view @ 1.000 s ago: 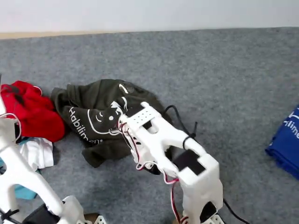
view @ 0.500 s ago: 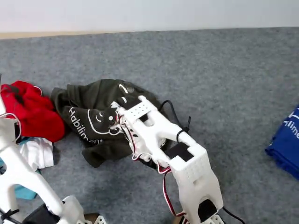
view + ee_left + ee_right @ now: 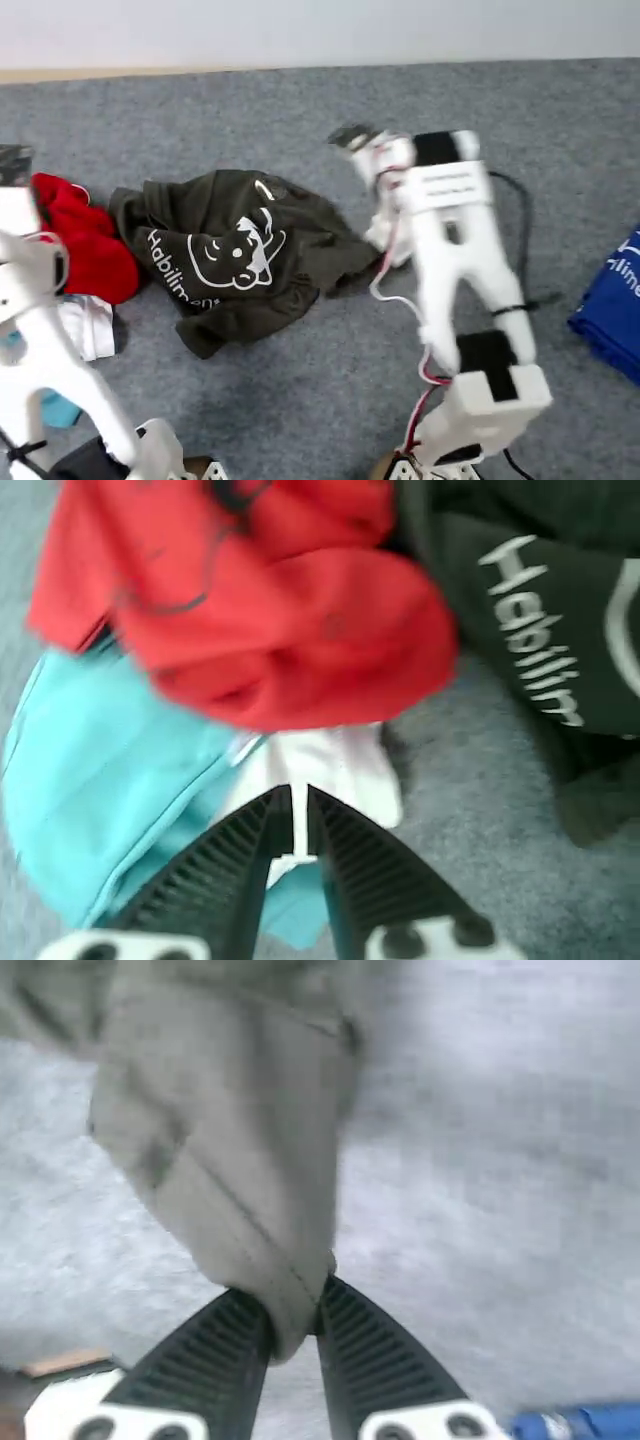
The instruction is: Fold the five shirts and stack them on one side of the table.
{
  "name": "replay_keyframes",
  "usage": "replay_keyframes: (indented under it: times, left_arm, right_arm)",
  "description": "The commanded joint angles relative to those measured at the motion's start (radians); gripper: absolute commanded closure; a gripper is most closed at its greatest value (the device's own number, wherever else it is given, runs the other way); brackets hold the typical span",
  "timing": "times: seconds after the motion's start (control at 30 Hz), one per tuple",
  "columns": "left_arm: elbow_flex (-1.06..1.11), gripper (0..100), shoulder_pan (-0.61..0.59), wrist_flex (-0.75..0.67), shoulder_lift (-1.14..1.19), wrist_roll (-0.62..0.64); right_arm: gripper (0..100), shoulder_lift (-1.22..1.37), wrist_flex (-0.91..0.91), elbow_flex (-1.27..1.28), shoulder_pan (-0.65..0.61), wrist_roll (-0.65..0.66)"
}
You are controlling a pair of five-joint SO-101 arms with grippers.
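Dark olive cotton shirt (image 3: pixel 235 250), crumpled and printed with a white cartoon, lies mid-table on the grey felt mat (image 3: pixel 500 120), touching a bunched red shirt (image 3: pixel 85 240). Its edge is pinched by the right gripper (image 3: pixel 297 1310); the left gripper (image 3: pixel 297 798), jaws nearly together, hangs above a white shirt (image 3: pixel 330 765)
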Motion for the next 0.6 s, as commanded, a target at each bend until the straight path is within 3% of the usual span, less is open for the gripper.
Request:
replay_keyframes:
  times: [0.0,0.27,0.4,0.57]
  left_arm:
    - [-0.002,96,0.152,-0.012,-0.005,-0.012]
    - [0.111,96,0.523,-0.017,-0.002,-0.066]
    - [0.191,96,0.643,-0.029,0.000,-0.120]
    - [0.315,90,0.736,-0.084,0.000,-0.178]
  right_arm:
    - [98.7,-0.087,0.044,-0.107,0.133,0.054]
    - [98.7,-0.087,-0.004,-0.170,0.351,0.129]
    - [98.7,-0.085,-0.042,-0.170,0.433,0.138]
    - [98.7,-0.085,-0.035,-0.166,0.438,0.158]
